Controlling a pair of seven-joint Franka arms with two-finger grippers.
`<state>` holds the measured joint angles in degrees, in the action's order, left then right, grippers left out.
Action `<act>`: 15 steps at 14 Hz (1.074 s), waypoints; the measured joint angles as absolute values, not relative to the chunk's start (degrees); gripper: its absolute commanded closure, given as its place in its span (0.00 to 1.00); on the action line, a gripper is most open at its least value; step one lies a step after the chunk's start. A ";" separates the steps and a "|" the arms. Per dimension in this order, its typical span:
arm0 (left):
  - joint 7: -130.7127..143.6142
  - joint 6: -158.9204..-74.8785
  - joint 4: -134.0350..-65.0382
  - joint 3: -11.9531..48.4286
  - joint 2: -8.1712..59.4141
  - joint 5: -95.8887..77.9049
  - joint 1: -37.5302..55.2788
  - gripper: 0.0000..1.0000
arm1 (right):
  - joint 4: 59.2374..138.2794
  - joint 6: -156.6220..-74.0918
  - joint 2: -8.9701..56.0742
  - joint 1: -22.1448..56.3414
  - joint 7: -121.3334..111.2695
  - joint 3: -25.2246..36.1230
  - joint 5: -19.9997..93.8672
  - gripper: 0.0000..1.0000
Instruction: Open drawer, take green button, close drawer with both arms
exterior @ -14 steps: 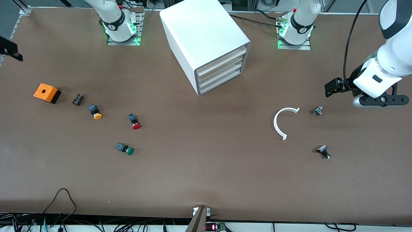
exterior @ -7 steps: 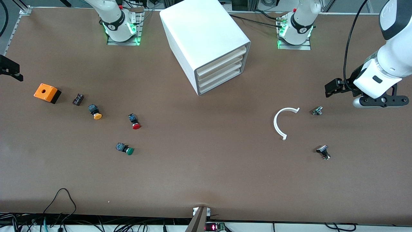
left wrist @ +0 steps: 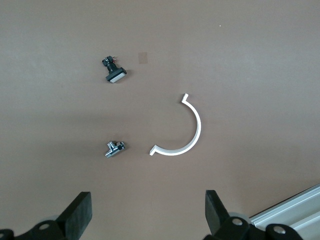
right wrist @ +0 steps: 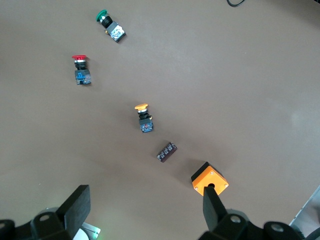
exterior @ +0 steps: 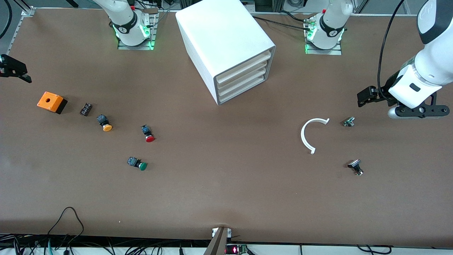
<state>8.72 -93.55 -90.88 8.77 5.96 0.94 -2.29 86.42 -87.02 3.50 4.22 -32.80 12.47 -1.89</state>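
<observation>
The white cabinet (exterior: 226,42) stands between the arm bases, and all four of its drawers are shut. The lowest drawer (exterior: 244,90) sits just above the table. The green-capped button (exterior: 138,164) lies on the table toward the right arm's end; it also shows in the right wrist view (right wrist: 110,25). My right gripper (exterior: 16,70) (right wrist: 145,207) is open and empty, in the air at the right arm's end, over the table beside the orange box. My left gripper (exterior: 368,96) (left wrist: 147,215) is open and empty, in the air at the left arm's end.
A red-capped button (exterior: 148,133), an orange-capped button (exterior: 104,123), a small black block (exterior: 85,109) and an orange box (exterior: 51,102) lie near the green button. A white C-shaped piece (exterior: 313,134) and two small metal parts (exterior: 349,122) (exterior: 356,167) lie below my left gripper.
My right gripper has shifted a little at the table's edge, down toward the orange box and then slightly inward. The left arm has not moved.
</observation>
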 measured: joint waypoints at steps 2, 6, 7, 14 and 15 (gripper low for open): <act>8.72 -93.55 -90.88 8.77 5.96 0.94 -2.30 0.00 | 86.40 -86.85 3.11 4.35 -32.95 11.83 -1.65 0.00; 8.72 -93.55 -90.88 8.77 5.97 0.94 -2.30 0.00 | 86.17 -88.95 3.04 4.51 -32.94 11.38 -0.90 0.00; 8.72 -93.55 -90.88 8.77 5.98 0.94 -2.30 0.00 | 86.17 -89.35 3.10 4.52 -32.94 11.38 -0.31 0.00; 8.72 -93.55 -90.88 8.77 6.00 0.94 -2.37 0.00 | 86.29 -89.72 4.22 7.85 -32.34 10.47 1.17 0.00; 8.72 -93.55 -90.88 8.77 6.01 0.94 -2.37 0.00 | 86.29 -89.93 4.69 8.67 -30.53 10.41 1.17 0.00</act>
<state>8.72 -93.55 -90.88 8.77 6.01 0.94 -2.37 86.29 -89.93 4.69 8.67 -30.53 10.41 1.17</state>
